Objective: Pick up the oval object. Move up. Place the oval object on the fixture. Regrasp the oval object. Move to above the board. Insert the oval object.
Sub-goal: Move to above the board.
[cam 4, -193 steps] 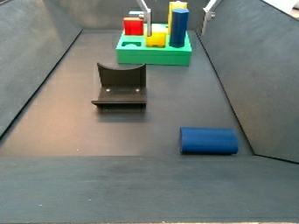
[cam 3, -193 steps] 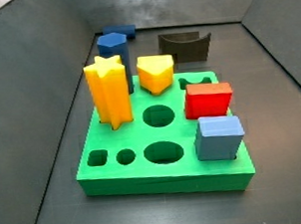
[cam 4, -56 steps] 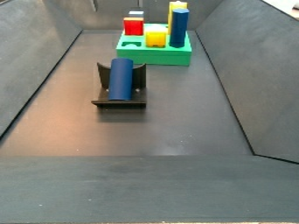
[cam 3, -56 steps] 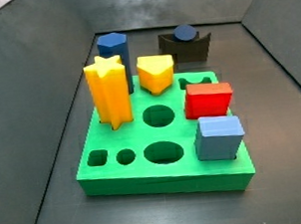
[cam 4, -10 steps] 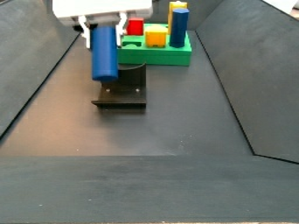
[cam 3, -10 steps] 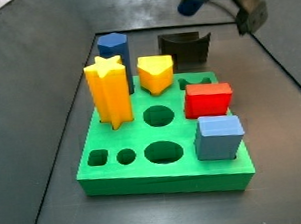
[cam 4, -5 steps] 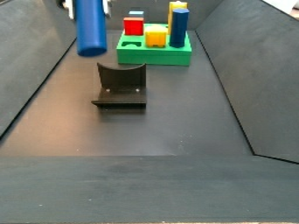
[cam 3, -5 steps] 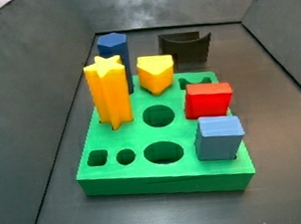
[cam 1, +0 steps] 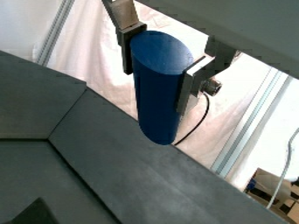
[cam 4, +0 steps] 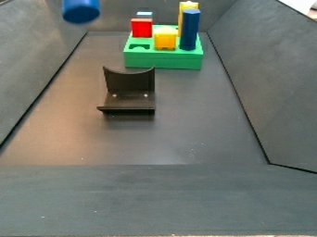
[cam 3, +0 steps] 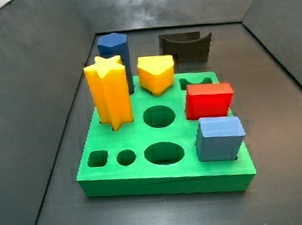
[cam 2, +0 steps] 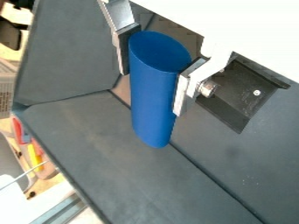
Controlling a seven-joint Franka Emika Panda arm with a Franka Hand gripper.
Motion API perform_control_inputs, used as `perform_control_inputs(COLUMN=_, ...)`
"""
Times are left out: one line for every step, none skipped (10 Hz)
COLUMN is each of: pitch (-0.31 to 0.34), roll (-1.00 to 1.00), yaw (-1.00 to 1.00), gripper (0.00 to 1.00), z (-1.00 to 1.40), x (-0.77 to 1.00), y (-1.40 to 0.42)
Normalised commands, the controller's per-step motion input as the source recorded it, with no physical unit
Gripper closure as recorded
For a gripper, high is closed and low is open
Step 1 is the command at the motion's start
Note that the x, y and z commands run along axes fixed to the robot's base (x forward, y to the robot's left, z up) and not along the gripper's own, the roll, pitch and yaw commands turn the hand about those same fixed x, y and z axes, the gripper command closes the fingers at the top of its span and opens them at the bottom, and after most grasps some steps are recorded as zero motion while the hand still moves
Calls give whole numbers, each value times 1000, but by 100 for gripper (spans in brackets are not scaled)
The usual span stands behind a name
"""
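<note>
i have the gripper (cam 1: 162,63) clamped on the oval object (cam 1: 159,85), fingers (cam 2: 118,42) pressing its upper sides so it hangs lengthwise, ready for a hole. in a side view its lower end (cam 4: 81,10) rides high over the empty fixture (cam 4: 128,91), well short of the board (cam 4: 165,54).

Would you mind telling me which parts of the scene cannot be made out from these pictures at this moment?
- The gripper: shown only in both wrist views, shut on the oval object; it lies outside both side views.
- The oval object: in a side view only its lower end shows, the rest cut off by the top edge.
- The board: absent from both wrist views; the fixture: only a corner shows in the first one.
</note>
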Motion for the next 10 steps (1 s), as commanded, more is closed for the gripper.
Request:
perform_control_inputs(pitch=-7, roll=-44, yaw=68, gripper=100, z=275, x=17, y=-3)
perform_control_inputs(pitch=-69, roll=-1000, yaw=7, gripper=100, z=166, x=-626, y=-1000)
perform_control_inputs(pitch=-75, roll=-1000, yaw=1, gripper=100, z=152, x=-629, y=-1000)
perform_control_inputs(pitch=-105, roll=-1000, yaw=3, gripper=100, z=169, x=-668, y=-1000)
perform_control_inputs(pitch=-124, roll=-1000, yaw=1, gripper=100, z=160, x=-681, y=-1000)
perform_control_inputs(pitch=-132, roll=-1000, yaw=-2, gripper=100, z=158, x=-689, y=-1000)
perform_control_inputs(pitch=-152, roll=-1000, yaw=-11, gripper=100, z=167, x=-712, y=-1000)
perform_control_inputs(pitch=-161, roll=-1000, yaw=-15, gripper=100, z=166, x=-724, y=-1000)
perform_control_inputs(pitch=-174, roll=-1000, yaw=-26, gripper=100, z=166, x=-752, y=-1000)
perform_control_inputs(pitch=-182, roll=-1000, yaw=-34, gripper=100, z=167, x=-768, y=-1000)
